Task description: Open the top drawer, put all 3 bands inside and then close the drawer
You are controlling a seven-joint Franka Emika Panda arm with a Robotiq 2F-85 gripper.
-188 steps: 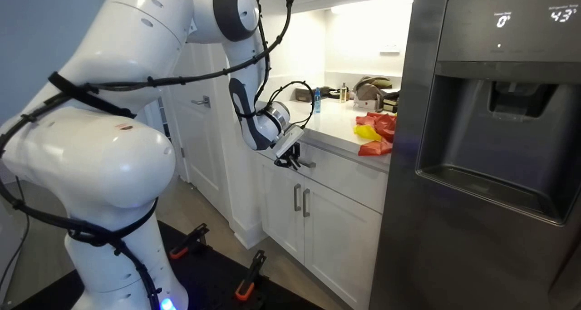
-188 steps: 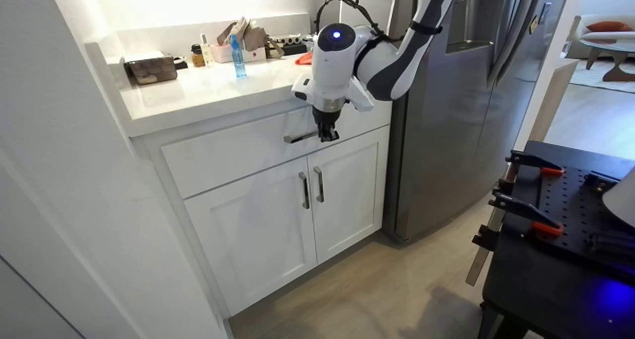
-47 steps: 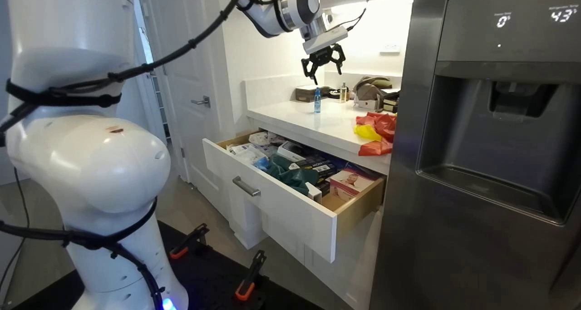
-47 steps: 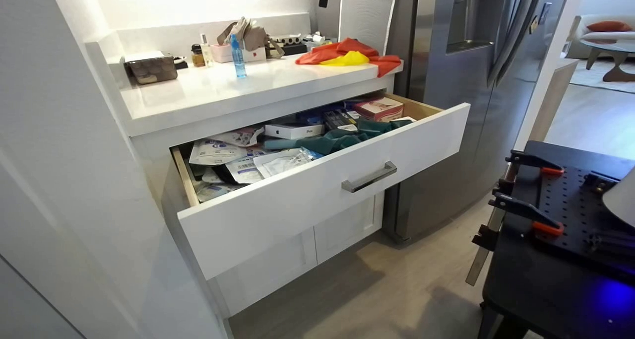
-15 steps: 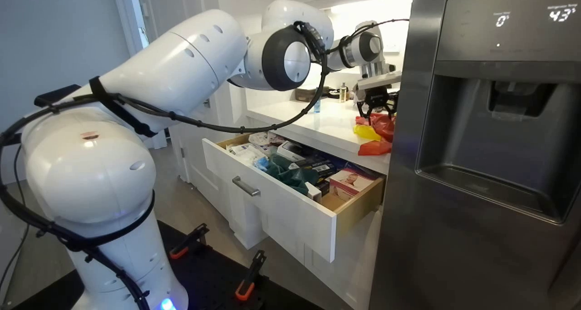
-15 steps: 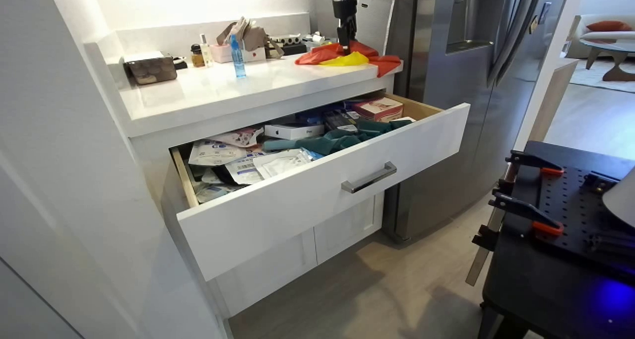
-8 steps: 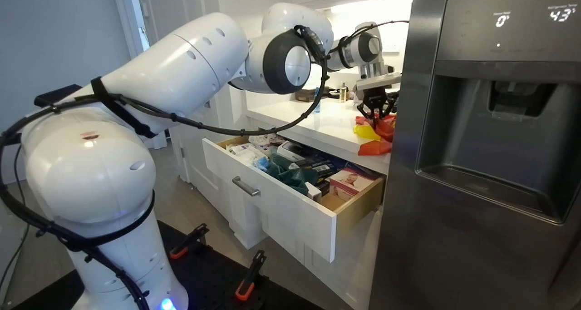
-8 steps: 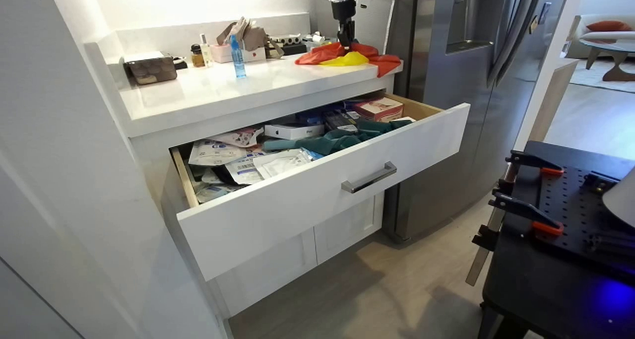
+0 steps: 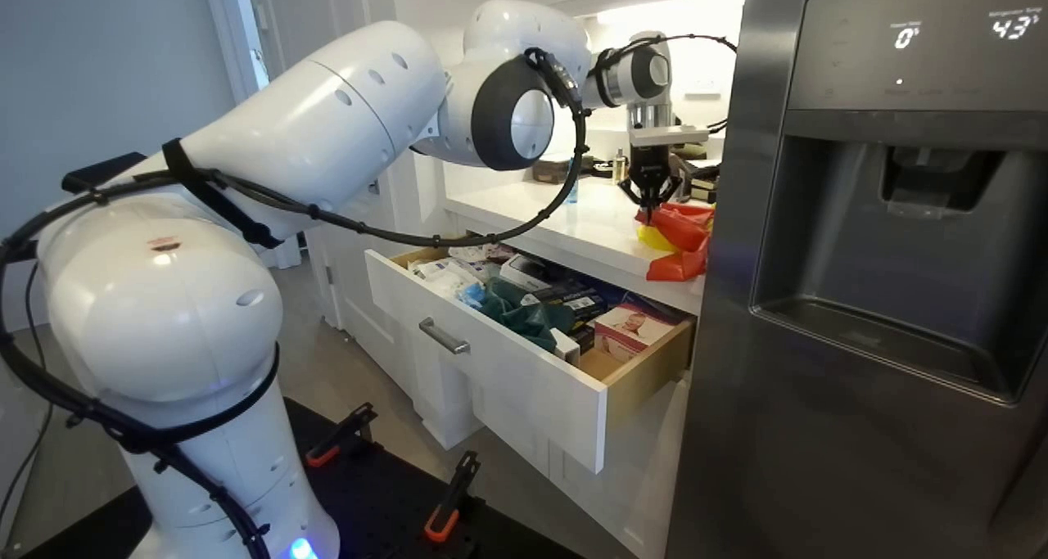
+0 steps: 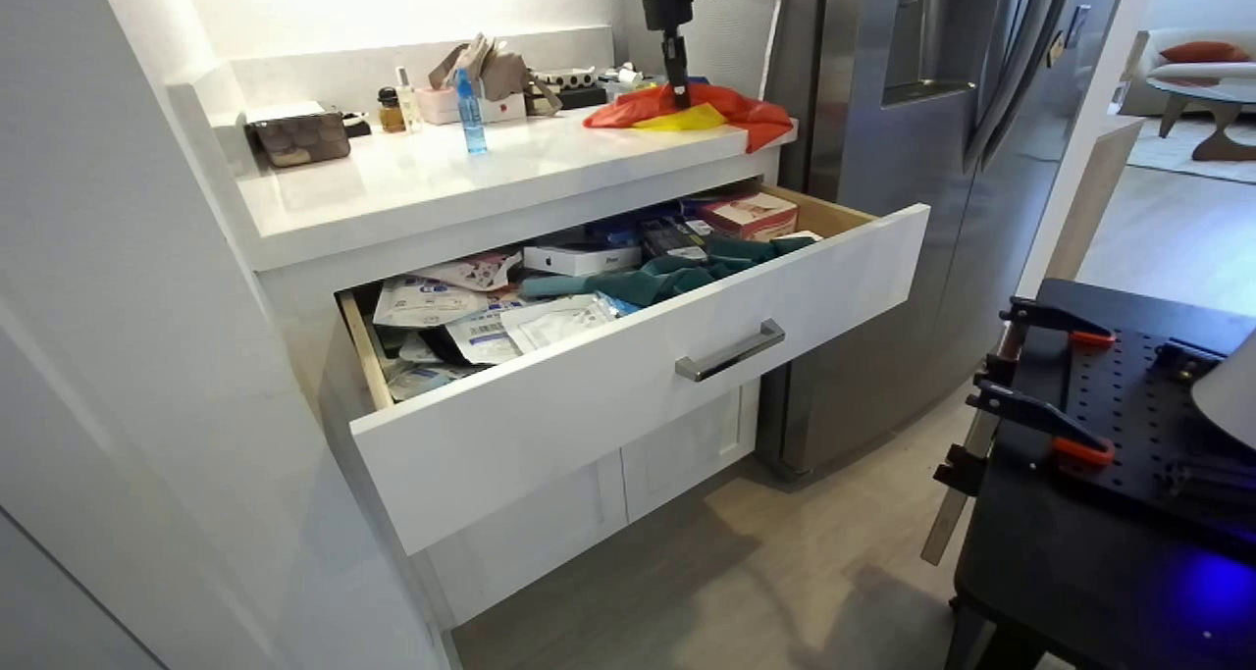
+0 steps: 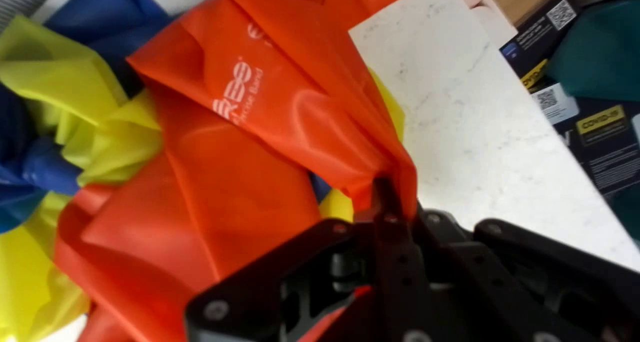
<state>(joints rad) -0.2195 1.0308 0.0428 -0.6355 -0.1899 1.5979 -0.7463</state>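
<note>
The top drawer (image 9: 516, 371) is pulled open in both exterior views (image 10: 608, 415), its silver bar handle (image 10: 730, 350) on the front. The bands lie bunched at the counter end beside the fridge: a red-orange band (image 11: 240, 146), also seen in both exterior views (image 9: 688, 230) (image 10: 628, 111); a yellow band (image 11: 75, 86); and blue material (image 11: 107, 21) beneath. My gripper (image 11: 395, 197) points down over the pile and is shut on a fold of the red-orange band, pulled up slightly. It also shows in both exterior views (image 9: 649, 213) (image 10: 680, 101). The rest of that band drapes over the others.
The drawer holds packets, boxes (image 9: 634, 330) and a dark green strip (image 10: 667, 280). A blue spray bottle (image 10: 471, 113), small bottles, a brown box (image 10: 299, 138) and bags stand on the counter (image 10: 412, 184). The fridge (image 9: 819, 379) stands close beside the bands.
The drawer, shut 12.5 seconds ago, is open. Over the last second my gripper has closed on the red-orange band, moved slightly away from the fridge and raised a fold of it.
</note>
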